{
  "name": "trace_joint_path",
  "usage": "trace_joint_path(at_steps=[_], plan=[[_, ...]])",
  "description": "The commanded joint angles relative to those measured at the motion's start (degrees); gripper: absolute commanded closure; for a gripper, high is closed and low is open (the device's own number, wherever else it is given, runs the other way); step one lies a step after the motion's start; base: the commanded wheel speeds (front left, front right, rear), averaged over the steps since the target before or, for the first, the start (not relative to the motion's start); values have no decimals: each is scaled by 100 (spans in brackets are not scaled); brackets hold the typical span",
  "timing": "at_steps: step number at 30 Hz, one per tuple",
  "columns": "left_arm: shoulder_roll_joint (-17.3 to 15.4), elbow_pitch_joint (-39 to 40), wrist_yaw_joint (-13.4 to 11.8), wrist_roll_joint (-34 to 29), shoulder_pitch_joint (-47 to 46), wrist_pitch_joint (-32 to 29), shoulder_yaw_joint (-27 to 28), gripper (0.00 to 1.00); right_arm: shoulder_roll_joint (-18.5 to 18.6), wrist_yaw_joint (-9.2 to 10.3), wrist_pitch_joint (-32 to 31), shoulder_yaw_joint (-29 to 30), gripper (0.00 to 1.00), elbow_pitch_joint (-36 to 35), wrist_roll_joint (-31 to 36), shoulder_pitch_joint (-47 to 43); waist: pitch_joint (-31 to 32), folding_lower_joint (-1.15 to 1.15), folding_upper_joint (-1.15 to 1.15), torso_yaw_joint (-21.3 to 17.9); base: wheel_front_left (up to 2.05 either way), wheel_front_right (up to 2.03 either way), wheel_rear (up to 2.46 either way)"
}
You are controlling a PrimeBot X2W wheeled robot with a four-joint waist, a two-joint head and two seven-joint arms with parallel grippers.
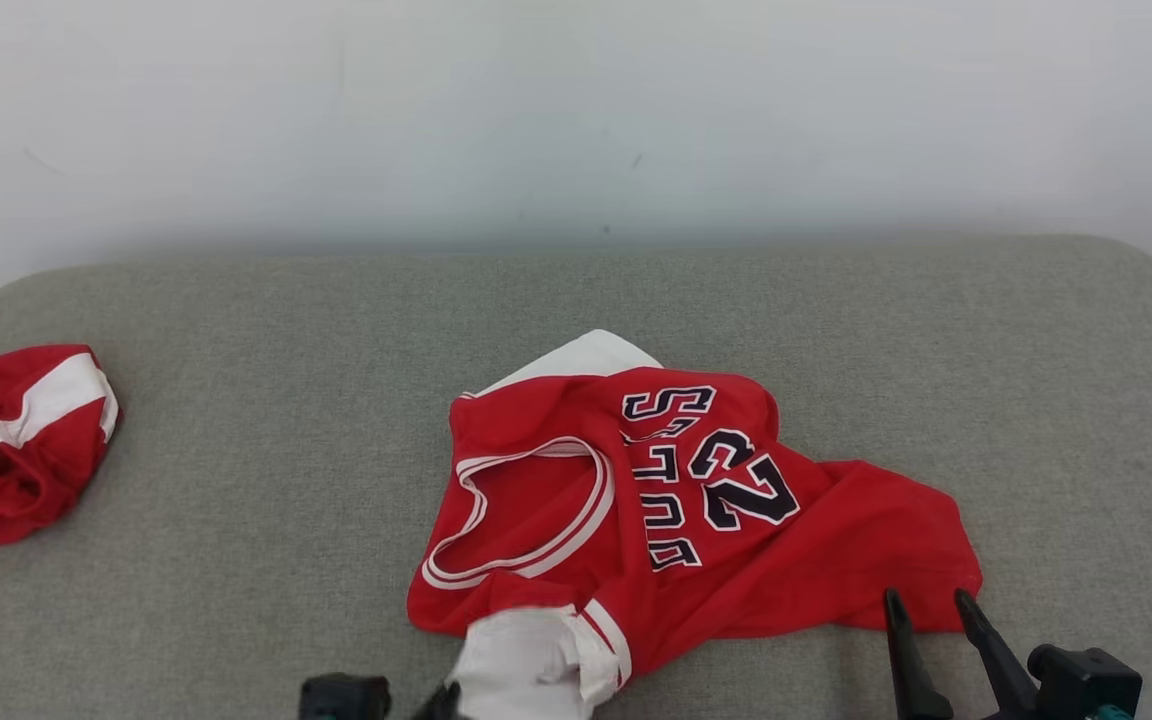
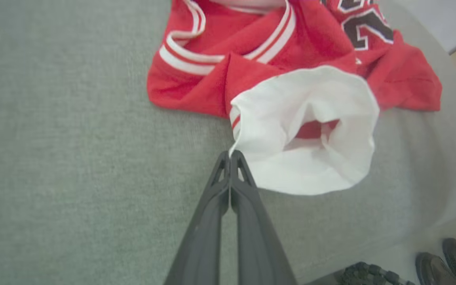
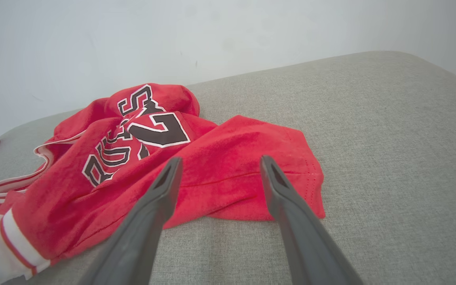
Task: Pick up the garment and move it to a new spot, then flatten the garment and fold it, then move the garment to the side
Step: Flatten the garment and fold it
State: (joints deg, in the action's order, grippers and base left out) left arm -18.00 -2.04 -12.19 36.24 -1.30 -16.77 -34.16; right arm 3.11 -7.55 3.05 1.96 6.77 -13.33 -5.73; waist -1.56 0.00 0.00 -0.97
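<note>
- Far left: a second red-and-white piece (image 1: 16,440) lies bunched at the left edge of the grey padded surface (image 1: 236,450), well apart from both arms. I treat it as out of scope.
- Left gripper (image 2: 230,155): fingers clenched flat together. The tips meet the hem of the white sleeve (image 2: 303,130) at its near left corner. I judge that a thin pinch of hem is caught between them, but the hold looks shallow.
- Centre: the garment (image 1: 636,500) is a red jersey lying crumpled on the surface, lettering up, neck opening to the left. Its long axis runs left to right, from the white sleeve at the near left to a red corner at the near right.
- Right gripper (image 3: 221,159): fingers released and spread wide, holding nothing. The red corner lies straight ahead of the tips, with its near edge just beside them. I cannot tell whether they touch the cloth.
- Governing relation: each arm has one end of the long axis directly before its fingers. The left end is pinched and the right end is not. My judgement is that the right arm needs a short advance onto the corner, then closure, before any lift.
</note>
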Motion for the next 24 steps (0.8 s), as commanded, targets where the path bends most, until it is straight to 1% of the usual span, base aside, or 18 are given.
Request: trace_joint_path(at_steps=[1,5,7,8,10,12,14,15,16,17,18,19,21,24], plan=[[-50,131,-67,-225,-65,397,124,100,-9,13,6,25,0,-38,31,-43,-4,0,0,40,0,0,0],[-67,444,-163,-738,-327,1532,376,100,-16,13,-11,35,0,-67,37,-62,-19,0,0,132,0,0,0],[-30,544,-202,-859,-319,1980,457,100,-19,13,-14,6,0,-60,19,-33,-18,0,0,144,0,0,0],[-55,579,-200,-904,-271,2101,474,100,-19,13,-12,-10,0,-49,7,-14,-15,0,0,140,0,0,0],[-172,614,-129,-960,-72,2184,388,100,-20,13,-4,-24,0,-37,-18,5,-18,0,0,135,0,0,0],[-236,536,-76,-822,277,2039,270,100,-21,13,18,-4,0,-20,-36,-23,-37,0,0,150,0,0,0],[-302,441,97,-624,608,1811,64,100,-24,13,32,21,0,-7,-48,-45,-68,0,0,161,0,0,0],[-372,388,277,-546,746,1637,-110,84,-22,13,39,30,0,-3,-52,-36,-91,0,0,167,0,0,0],[-407,341,381,-428,857,1456,-200,26,-24,13,45,47,0,0,-52,-25,-110,0,0,181,0,0,0],[-442,291,483,-249,957,1250,-272,0,-23,13,53,67,0,0,-49,-13,-126,0,0,199,0,0,0],[-493,278,536,-164,1015,1082,-300,0,-25,13,54,86,0,-1,-44,4,-135,0,0,221,0,0,0],[-632,288,479,-49,1019,776,-263,0,-26,13,46,124,0,-12,-18,31,-151,0,0,288,0,0,0],[-763,356,376,-74,877,576,-173,0,-27,13,33,103,0,-13,-2,57,-158,0,0,354,0,0,0],[-791,510,171,-219,572,794,118,0,-25,13,33,62,0,5,-36,78,-159,0,0,442,0,0,0]])
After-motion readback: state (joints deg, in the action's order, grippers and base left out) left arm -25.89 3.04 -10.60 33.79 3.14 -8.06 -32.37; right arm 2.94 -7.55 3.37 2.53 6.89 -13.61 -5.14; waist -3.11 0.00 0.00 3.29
